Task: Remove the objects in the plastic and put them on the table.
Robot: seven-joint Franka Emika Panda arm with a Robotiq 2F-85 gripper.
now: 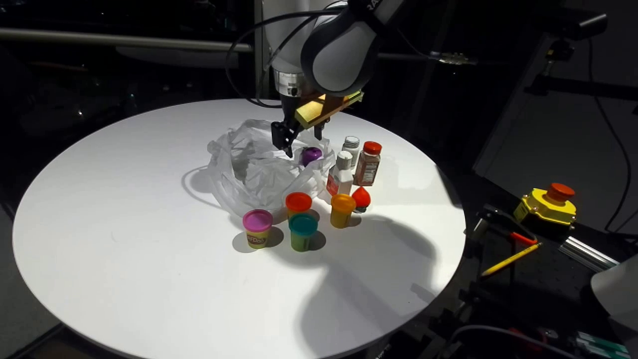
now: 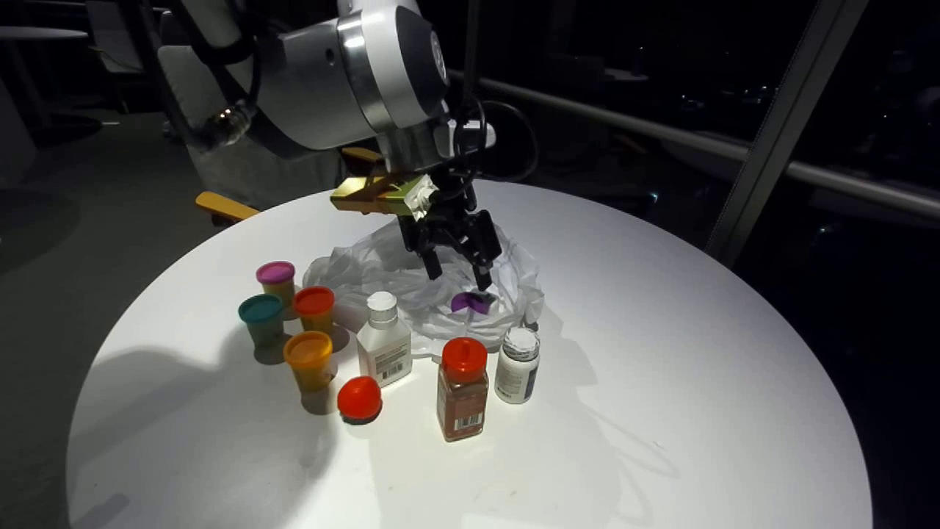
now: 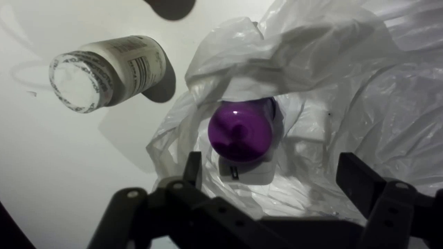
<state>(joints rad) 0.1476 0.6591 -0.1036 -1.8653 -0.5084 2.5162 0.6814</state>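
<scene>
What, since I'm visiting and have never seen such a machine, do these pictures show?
This is a robot arm with a two-fingered claw at its end. Two pictures are taken from outside it, at different places; the close-up comes from its own wrist. On the round white table are four lidded tubs, three bottles, a small red thing and a crumpled plastic bag. A purple thing sits in the bag. The claw is open over the bag, holding nothing.

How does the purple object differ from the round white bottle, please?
The purple object shows a glossy purple surface, whereas the round white bottle has a white cap and printed label. The purple object sits inside the plastic bag, partly covered by it; the round white bottle stands outside, on the table. Both show a round end.
</scene>
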